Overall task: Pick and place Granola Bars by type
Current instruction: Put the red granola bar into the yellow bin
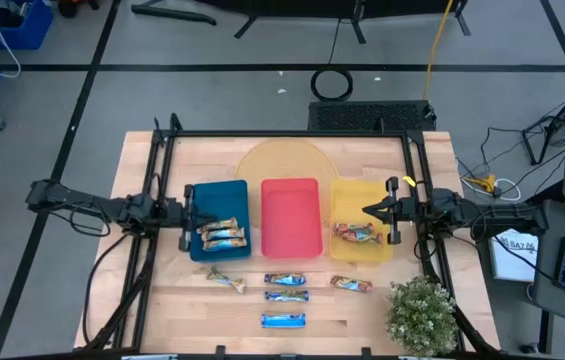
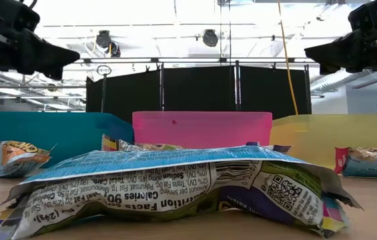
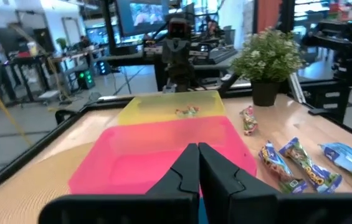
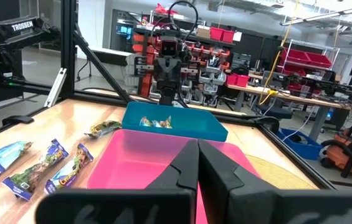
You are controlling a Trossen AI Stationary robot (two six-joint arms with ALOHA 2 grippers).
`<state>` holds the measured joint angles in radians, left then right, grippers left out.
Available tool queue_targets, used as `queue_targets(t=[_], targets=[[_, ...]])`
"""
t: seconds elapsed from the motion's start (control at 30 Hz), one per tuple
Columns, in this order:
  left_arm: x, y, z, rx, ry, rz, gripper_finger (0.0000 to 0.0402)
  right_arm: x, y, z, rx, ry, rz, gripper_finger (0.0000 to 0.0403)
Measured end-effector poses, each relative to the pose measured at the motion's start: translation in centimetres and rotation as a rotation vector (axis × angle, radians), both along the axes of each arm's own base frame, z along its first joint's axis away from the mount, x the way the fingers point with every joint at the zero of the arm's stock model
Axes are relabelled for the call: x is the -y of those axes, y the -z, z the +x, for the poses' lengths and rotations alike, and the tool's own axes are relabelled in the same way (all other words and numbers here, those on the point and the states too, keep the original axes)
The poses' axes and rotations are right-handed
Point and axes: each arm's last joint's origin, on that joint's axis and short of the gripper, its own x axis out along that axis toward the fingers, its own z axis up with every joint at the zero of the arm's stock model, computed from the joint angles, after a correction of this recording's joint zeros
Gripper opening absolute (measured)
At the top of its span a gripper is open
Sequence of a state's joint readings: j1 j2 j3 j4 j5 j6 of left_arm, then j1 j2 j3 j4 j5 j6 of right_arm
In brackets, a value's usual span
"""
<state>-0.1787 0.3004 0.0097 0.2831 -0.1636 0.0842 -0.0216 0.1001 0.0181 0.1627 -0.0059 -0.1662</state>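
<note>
Three trays stand side by side: blue [image 1: 212,196], red [image 1: 291,216] and yellow [image 1: 362,200]. Tan-gold Granola Bars [image 1: 222,236] lie in the blue tray. Red-orange ones [image 1: 356,234] lie in the yellow tray. The red tray holds nothing. Several more bars [image 1: 286,296] lie loose on the table near its front edge, one right before the low camera [image 2: 175,190]. My left gripper [image 1: 190,210] hovers shut and level at the blue tray's left rim. My right gripper [image 1: 370,210] hovers shut and level over the yellow tray. Neither gripper holds anything.
A potted plant [image 1: 422,312] stands at the table's front right corner. A dark frame [image 1: 282,134] runs round the back and sides of the table. A pale round board [image 1: 284,160] lies under the trays' far ends.
</note>
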Motion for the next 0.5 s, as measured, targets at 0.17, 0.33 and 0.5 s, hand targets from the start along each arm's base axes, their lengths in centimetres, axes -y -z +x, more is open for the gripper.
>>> queue_targets(t=[0.17,0.33,0.5], targets=[[-0.03,0.01,0.0,-0.001,-0.013,-0.081,0.0033,0.01,-0.24,-0.02,0.025,0.005,-0.015,0.0],[-0.04,0.01,0.0,-0.002,-0.013,-0.088,0.0044,0.01,-0.66,-0.05,0.062,0.008,-0.038,0.0],[-0.03,0.0,0.0,-0.002,-0.013,-0.089,0.0046,0.13,-0.51,0.5,-0.037,0.062,-0.033,0.0]])
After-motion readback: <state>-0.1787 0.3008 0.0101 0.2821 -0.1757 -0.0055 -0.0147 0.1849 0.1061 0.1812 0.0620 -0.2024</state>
